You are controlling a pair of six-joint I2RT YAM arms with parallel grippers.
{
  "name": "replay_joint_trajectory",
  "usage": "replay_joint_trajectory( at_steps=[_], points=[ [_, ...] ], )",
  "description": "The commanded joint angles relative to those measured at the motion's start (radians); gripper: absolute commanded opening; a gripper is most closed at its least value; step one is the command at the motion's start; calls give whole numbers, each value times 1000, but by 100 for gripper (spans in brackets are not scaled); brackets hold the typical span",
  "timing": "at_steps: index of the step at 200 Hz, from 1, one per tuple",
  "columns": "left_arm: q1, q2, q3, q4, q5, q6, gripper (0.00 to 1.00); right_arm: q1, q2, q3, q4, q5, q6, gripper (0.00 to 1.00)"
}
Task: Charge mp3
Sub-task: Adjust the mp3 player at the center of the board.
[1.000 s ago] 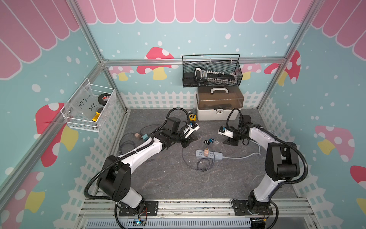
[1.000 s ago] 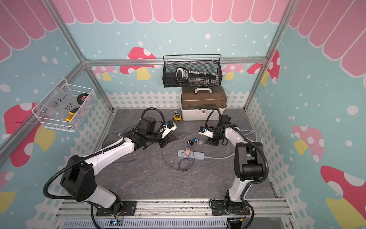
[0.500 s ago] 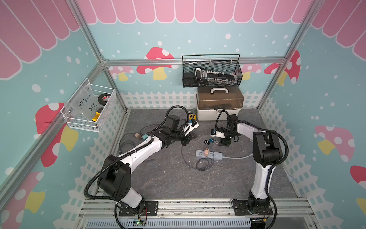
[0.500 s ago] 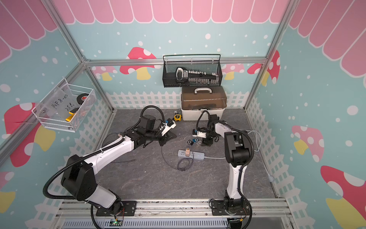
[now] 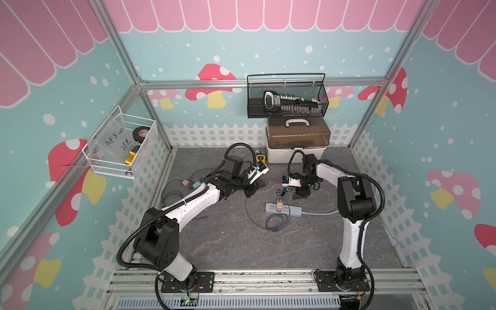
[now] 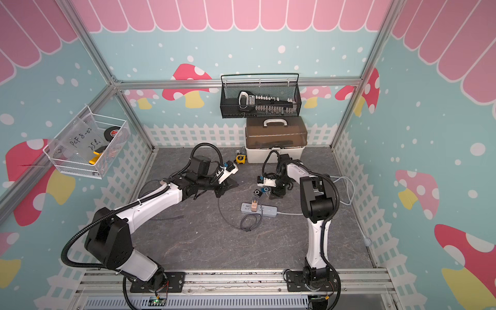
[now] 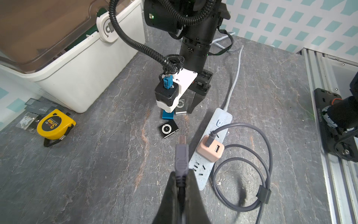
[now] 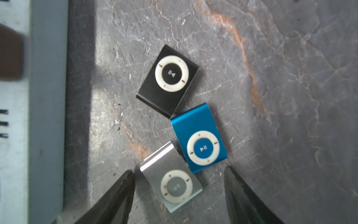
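Three small clip mp3 players lie close together on the grey floor: black [image 8: 167, 80], blue [image 8: 199, 138] and silver [image 8: 171, 177]. My right gripper [image 8: 179, 172] points down over them, open, and its dark fingers straddle the silver player without touching it. My left gripper [image 7: 182, 174] is shut on the grey cable plug [image 7: 181, 155], which sticks out toward the players. The cable's other end sits in a peach charger [image 7: 211, 151] on the white power strip [image 7: 219, 124]. In both top views the grippers [image 5: 251, 192] [image 6: 276, 192] flank the players [image 5: 280, 192].
A white toolbox with a brown lid [image 5: 298, 142] stands just behind the players. A yellow tape measure [image 7: 55, 124] lies beside it. The slack cable loops in front of the strip [image 5: 273, 222]. Two adapters [image 5: 190, 184] lie at the left. A black wire basket [image 5: 287, 96] hangs on the back wall.
The right arm has swung in from the right and now stands over the mp3 players with its jaws wider apart. The left arm, holding the plug, has barely shifted.
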Motion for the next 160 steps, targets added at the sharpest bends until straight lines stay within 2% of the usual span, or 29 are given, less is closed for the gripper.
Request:
replay_joint_trajectory(
  at_steps=[1,54,117,160],
  points=[
    [9,0,25,-14,27,38,0,12,30,22,-82,0,-1,67],
    [15,-24,-5,-8,35,43,0,23,15,-10,-135,19,100,60],
    [17,-55,-42,9,49,43,0,23,-47,-109,-153,1,289,54],
    [18,-71,-64,31,63,30,0,23,-108,-185,-86,1,464,50]
  ],
)
